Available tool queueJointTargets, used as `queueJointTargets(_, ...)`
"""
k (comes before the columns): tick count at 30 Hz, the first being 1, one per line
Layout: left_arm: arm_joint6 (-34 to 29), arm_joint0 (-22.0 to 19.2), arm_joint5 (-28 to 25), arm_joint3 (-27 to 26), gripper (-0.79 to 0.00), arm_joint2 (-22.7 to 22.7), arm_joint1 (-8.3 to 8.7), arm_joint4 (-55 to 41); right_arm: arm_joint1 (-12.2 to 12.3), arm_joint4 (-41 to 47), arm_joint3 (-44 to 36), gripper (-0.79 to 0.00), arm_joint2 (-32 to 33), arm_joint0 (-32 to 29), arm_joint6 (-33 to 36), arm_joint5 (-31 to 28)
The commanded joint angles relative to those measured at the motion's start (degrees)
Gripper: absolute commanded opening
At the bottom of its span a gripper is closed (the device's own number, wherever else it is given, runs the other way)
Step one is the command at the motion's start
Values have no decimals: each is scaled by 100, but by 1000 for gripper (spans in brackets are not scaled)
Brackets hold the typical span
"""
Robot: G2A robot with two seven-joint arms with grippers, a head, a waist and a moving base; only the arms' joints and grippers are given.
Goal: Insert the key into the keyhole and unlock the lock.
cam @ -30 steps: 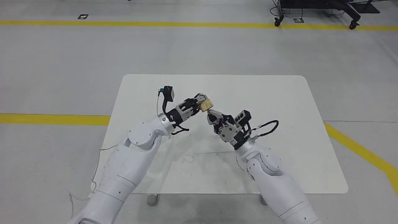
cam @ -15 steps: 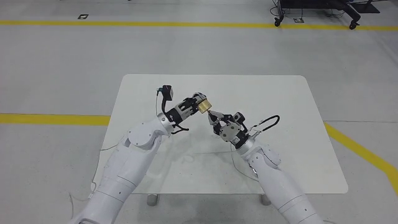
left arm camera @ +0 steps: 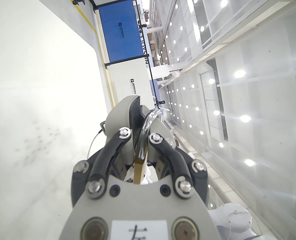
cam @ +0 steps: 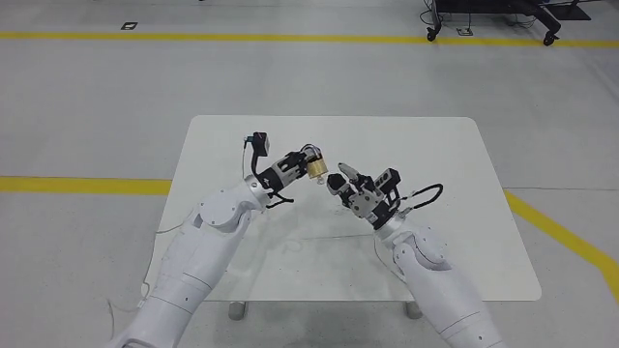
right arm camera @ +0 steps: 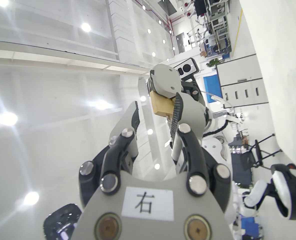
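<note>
White, smooth counter (cam: 464,155); left claw (cam: 308,161) grips a boxy brass padlock (cam: 317,166) with curved steel shackle (left arm camera: 149,122), right claw (cam: 339,176) partly open.

In the left wrist view the left gripper (left arm camera: 143,116) covers most of the lock (left arm camera: 139,162); just a thin brass edge and the curve of the shackle (left arm camera: 151,117) stick out. In the right wrist view one finger (right arm camera: 176,112) of the right gripper (right arm camera: 156,101) hides a corner of the lock and most of the key (right arm camera: 167,118). From the top view the keyhole is too small to tell.
</note>
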Motion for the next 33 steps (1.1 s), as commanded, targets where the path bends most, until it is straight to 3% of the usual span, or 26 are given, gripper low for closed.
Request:
queueJointTargets(1, -14, -42, 34, 3, -785, 36, 10, 258, 55, -309, -265, -413, 250, -217, -147, -161)
queueJointTargets(4, 27, -88, 90, -32, -785, 172, 21, 844, 134, -825, -619, -249, 667, -512, -596, -263)
queueJointTargets(5, 13, -109, 141, -39, -785, 239, 23, 1060, 163, -1069, -731, -65, 823, -579, -768, -253)
queueJointTargets(6, -46, -128, 227, -34, -785, 318, 22, 1232, 189, -1279, -871, 0, 960, -648, -917, -219)
queueJointTargets(11, -386, -363, 686, 85, -785, 771, 18, 2371, 258, -1807, -1533, 0, 1427, -984, -1392, -100)
queueJointTargets(18, -612, -608, 1087, 317, -785, 1405, -76, 3352, 258, -1807, -1533, 0, 1427, -984, -1392, -100)
queueJointTargets(21, -434, -693, 1161, 387, -785, 1576, -109, 3778, 258, -1807, -1533, 0, 1427, -984, -1392, -100)
queueJointTargets(29, -333, -733, 1134, 466, -391, 1550, -119, 3940, 258, -1807, -1533, 0, 1427, -984, -1392, -100)
queueJointTargets(30, -320, -738, 1126, 466, -89, 1541, -115, 3985, 258, -1807, -1533, 0, 1427, -984, -1392, -100)
queueJointTargets(31, -270, -742, 1120, 460, 0, 1531, -109, 4065, 258, -1807, -1533, 0, 1427, -984, -1392, -100)
queueJointTargets(33, -149, -729, 1061, 427, 0, 1482, -99, 4118, 258, -1807, -1533, 0, 1427, -984, -1392, -100)
